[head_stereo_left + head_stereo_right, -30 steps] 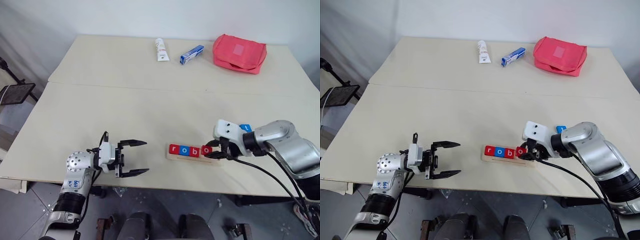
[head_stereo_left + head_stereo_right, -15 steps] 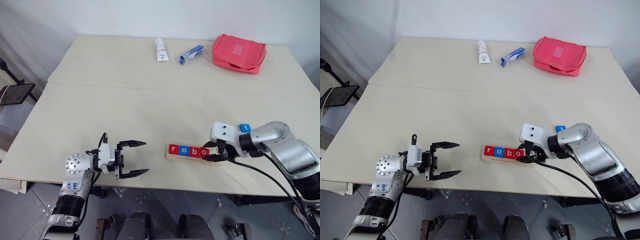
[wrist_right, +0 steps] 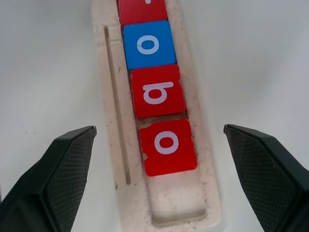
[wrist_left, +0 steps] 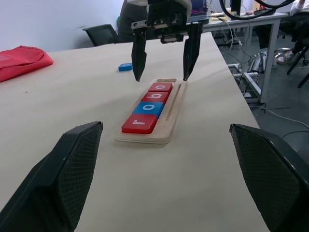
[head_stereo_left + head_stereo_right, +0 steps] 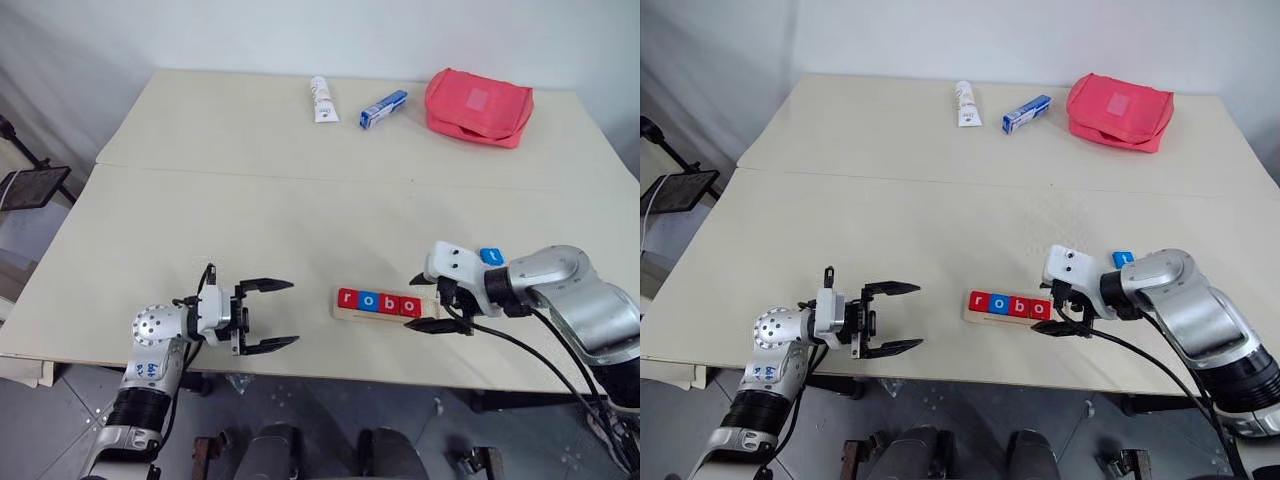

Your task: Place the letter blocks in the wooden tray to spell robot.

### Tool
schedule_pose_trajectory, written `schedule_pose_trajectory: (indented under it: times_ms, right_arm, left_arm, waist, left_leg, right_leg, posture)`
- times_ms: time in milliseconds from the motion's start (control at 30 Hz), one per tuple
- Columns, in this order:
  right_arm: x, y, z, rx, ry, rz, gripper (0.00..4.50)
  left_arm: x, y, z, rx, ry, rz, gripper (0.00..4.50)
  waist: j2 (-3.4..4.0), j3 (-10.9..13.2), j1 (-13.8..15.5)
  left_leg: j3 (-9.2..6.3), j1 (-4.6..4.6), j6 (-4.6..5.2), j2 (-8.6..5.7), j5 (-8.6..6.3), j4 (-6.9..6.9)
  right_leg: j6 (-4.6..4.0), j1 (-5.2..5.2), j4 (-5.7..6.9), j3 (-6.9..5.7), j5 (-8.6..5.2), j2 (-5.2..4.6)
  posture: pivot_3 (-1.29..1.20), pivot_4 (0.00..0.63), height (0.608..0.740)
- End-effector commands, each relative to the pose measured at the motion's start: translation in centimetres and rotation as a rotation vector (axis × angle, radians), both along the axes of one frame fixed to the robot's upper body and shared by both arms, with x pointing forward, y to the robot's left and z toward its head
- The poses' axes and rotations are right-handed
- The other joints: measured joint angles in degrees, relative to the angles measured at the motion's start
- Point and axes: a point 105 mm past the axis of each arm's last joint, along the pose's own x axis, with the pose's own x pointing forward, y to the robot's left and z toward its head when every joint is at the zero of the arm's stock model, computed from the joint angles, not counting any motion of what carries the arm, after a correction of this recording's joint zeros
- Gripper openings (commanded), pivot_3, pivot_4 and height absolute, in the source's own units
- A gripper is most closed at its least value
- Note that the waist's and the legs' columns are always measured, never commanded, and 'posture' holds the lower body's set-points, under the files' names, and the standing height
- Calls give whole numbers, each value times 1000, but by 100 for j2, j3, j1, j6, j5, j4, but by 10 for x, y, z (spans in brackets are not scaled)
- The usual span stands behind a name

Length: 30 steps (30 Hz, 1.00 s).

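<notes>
The wooden tray lies near the table's front edge, holding four letter blocks in a row: red r, blue o, red b, red o, reading "robo". One bare slot is left at its right end. The right gripper hangs just over that end, jaws spread wide and holding nothing, one finger on each side of the tray. The fifth tile, the blue t block, lies on the table just behind the right wrist; the left wrist view shows it flat beyond the tray. The left gripper hovers near the front edge, well apart to the tray's left, jaws spread, with bare tabletop between. At the far edge lie a white tube, a blue-and-white box and a red pouch; their print is unreadable.
</notes>
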Motion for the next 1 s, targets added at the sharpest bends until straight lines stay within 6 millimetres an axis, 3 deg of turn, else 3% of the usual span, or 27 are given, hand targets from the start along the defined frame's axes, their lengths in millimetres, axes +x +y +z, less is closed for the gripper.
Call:
schedule_pose_trajectory:
  times_ms: [33, 500, 800, 1000]
  right_arm:
    - [3, -28, 20, 43, -84, -127, 4442]
    - [9, -139, 36, 239, -307, -726, 4442]
    - [48, -140, 23, 428, -337, -893, 4442]
    - [71, -138, -2, 438, -337, -984, 4442]
  left_arm:
    - [0, 0, 3, -8, -22, -5, 4500]
    - [3, -1, 4, -4, -17, -20, 4500]
    - [9, -9, 8, -10, -27, -52, 4500]
    - [9, -4, 8, 3, -29, -54, 4500]
  waist:
    - [0, 0, 30]
    - [0, 0, 111]
    - [2, -1, 71]
    - [2, -1, 57]
  left_leg:
    - [0, 0, 0, 0, 0, 0]
    - [10, 2, 2, -2, 0, -2]
    - [16, 4, 1, 1, 1, -5]
    - [12, 3, 0, 1, 2, -6]
  right_leg:
    - [0, 1, 0, -1, 0, 0]
    - [1, 3, -1, 1, 0, 0]
    - [1, -1, 1, 0, 0, 3]
    - [1, -5, 7, -4, 0, 4]
  posture:
    - [0, 150, 740]
    - [0, 150, 740]
    - [0, 150, 740]
    - [0, 150, 740]
